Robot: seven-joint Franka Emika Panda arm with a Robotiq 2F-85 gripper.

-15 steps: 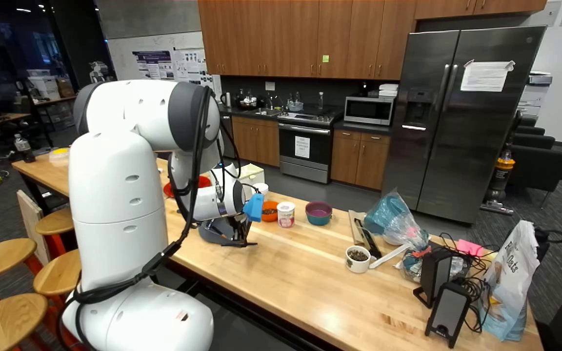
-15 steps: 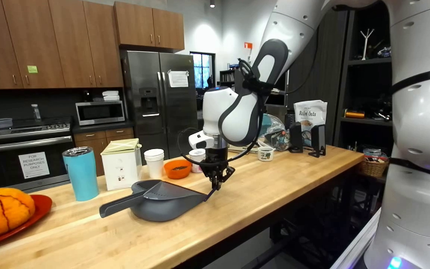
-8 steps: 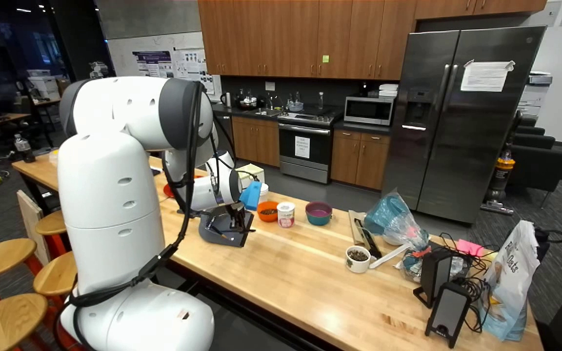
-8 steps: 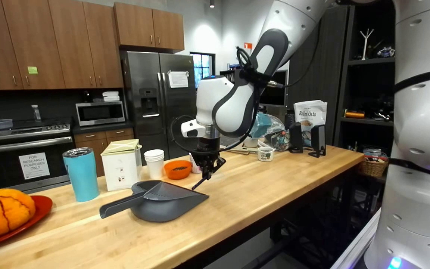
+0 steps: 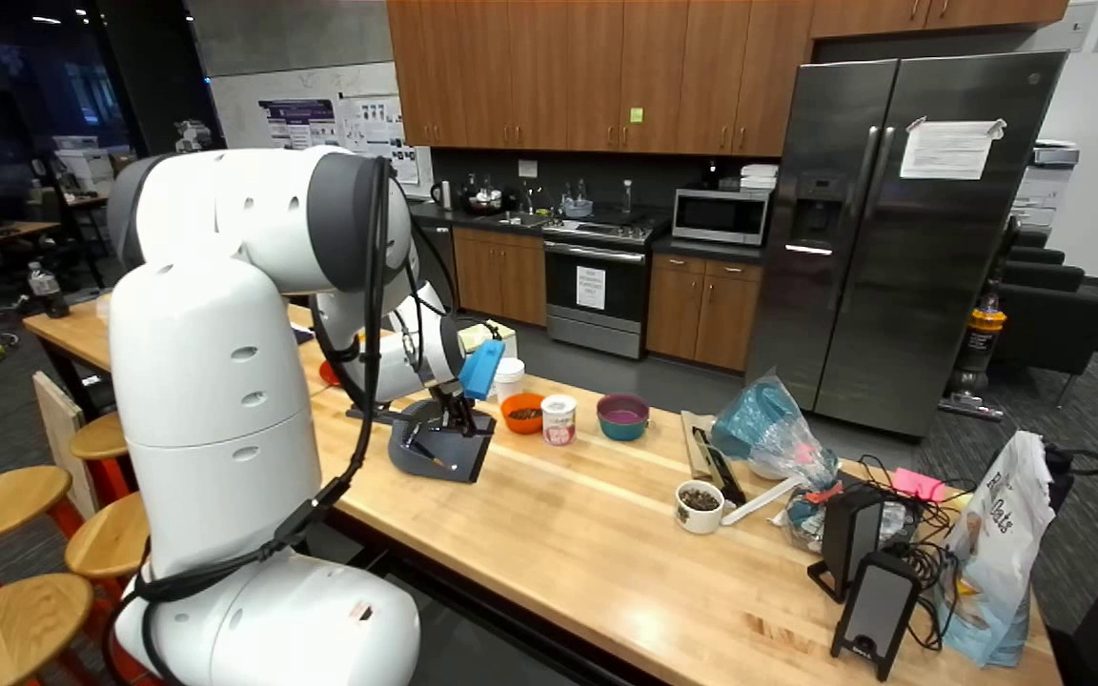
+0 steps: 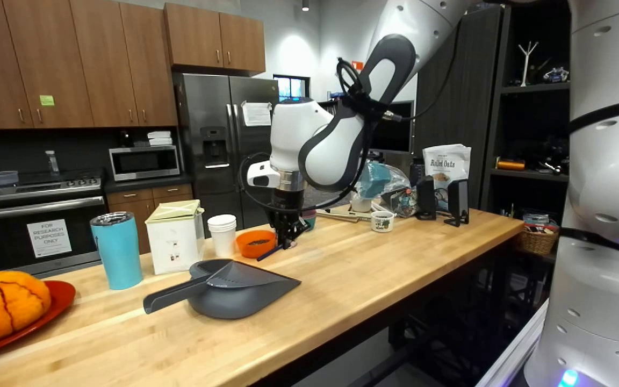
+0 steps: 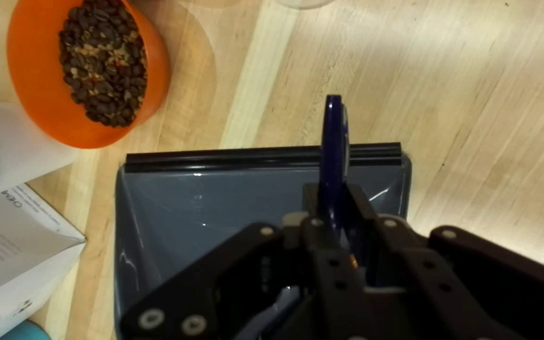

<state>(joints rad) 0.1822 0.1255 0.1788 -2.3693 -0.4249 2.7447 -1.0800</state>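
Note:
My gripper [image 7: 338, 203] is shut on a dark blue pen [image 7: 333, 137], which sticks out forward from between the fingertips. In the wrist view they hang over the black-lipped grey dustpan [image 7: 196, 198], and the pen's end reaches past the lip. An orange bowl [image 7: 156, 80] holding dark beans [image 7: 106, 71] is at upper left there. In an exterior view the gripper [image 6: 288, 244] is beyond the dustpan [image 6: 239, 293], close to the orange bowl [image 6: 256, 250]. A thin dark item [image 5: 430, 455] with an orange bit near its end lies in the dustpan.
White stacked cups [image 6: 222, 236], a white box [image 6: 175, 242] and a blue tumbler [image 6: 116, 250] stand left of the orange bowl. A can [image 5: 559, 419], a purple bowl [image 5: 622, 416] and a white cup of beans [image 5: 699, 510] stand farther right, before the speakers [image 5: 873, 610].
My gripper has moved away from the dustpan's lip toward the orange bowl, rising a little and carrying the pen along. The dustpan has stayed in place.

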